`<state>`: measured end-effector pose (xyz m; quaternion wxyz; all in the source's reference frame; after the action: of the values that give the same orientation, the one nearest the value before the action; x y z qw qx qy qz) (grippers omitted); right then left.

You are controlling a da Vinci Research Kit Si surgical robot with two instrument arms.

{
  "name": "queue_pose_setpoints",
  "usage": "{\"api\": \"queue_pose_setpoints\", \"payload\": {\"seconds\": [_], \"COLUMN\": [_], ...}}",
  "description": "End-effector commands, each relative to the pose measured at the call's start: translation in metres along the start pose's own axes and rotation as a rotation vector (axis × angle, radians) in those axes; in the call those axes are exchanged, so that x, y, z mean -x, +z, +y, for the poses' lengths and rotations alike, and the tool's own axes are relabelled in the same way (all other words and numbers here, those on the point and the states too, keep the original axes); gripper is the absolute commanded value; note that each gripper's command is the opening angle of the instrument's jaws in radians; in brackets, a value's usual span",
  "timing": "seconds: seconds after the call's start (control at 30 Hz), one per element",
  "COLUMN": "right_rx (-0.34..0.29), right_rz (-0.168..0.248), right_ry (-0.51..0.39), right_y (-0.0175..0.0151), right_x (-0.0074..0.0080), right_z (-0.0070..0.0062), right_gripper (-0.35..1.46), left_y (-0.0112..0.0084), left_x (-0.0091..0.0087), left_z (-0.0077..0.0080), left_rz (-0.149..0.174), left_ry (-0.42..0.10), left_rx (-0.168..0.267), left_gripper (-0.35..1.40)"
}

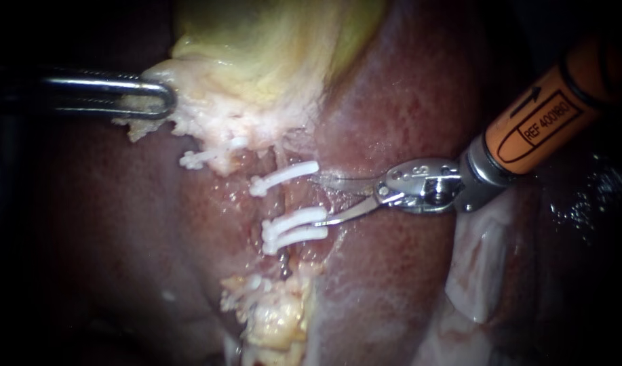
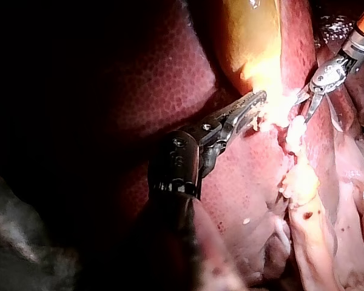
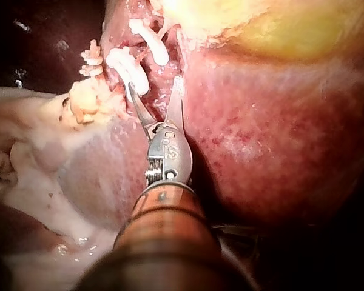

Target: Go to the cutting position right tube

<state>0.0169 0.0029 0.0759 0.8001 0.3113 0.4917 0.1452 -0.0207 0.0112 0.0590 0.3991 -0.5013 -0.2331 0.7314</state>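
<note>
Standing spread at the clipped stretch, the pincer [image 1: 322, 200] of the right instrument [image 1: 541, 122] is found to be a pair of curved blades, with nothing between them. The right tube [image 1: 285, 200] runs up and down just ahead of the blade tips, lying on the liver [image 1: 392, 285]. It is crossed by one upper clip [image 1: 283, 177] and a lower pair of clips [image 1: 294, 221]. The upper blade lies just beside the free end of the upper clip, and the lower blade appears to touch the free end of the lower pair. The pincer [image 1: 163, 100] of the left instrument [image 1: 87, 83] is pressed onto pale tissue [image 1: 188, 115] at the edge of the gallbladder [image 1: 270, 41].

Hazards are judged as follows:
- A clip could be snagged and levered off the tube if the blades are advanced on the present line, since both tips are so close to clip ends.
- The cut could be placed too near one clip if the gap is not entered centrally.
- The liver behind the tube could be scored if the tips are driven deep.
- The tube could be only part-enclosed if the advance is stopped short.
- The pale tissue could be torn if the left pull is increased
</note>
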Motion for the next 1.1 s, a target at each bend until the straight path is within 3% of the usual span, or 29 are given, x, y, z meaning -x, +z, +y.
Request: {"api": "queue_pose_setpoints", "payload": {"seconds": [0.03,0.37,0.7,1.1], "right_rx": [0.0,-0.052,-0.063,-0.096], "right_rz": [0.001,0.012,0.013,0.042], "right_ry": [0.0,-0.002,-0.003,-0.013], "right_y": [-0.0001,0.0003,0.0026,0.0051], "right_x": [-0.0001,-0.0008,-0.0019,-0.0034], "right_z": [-0.0001,-0.0016,-0.0016,-0.0022], "right_gripper": [1.35,1.33,1.31,1.3], "left_y": [0.0001,0.0001,0.0002,0.0004], "left_x": [0.0,0.0001,0.0001,0.0], "left_z": [0.0,-0.0001,0.0,0.0], "left_rz": [0.0,0.0,0.0,0.001], "left_ry": [0.0,0.0,0.0,0.0], "left_rx": [0.0,0.0,-0.001,-0.002], "left_gripper": [-0.35,-0.35,-0.35,-0.35]}}
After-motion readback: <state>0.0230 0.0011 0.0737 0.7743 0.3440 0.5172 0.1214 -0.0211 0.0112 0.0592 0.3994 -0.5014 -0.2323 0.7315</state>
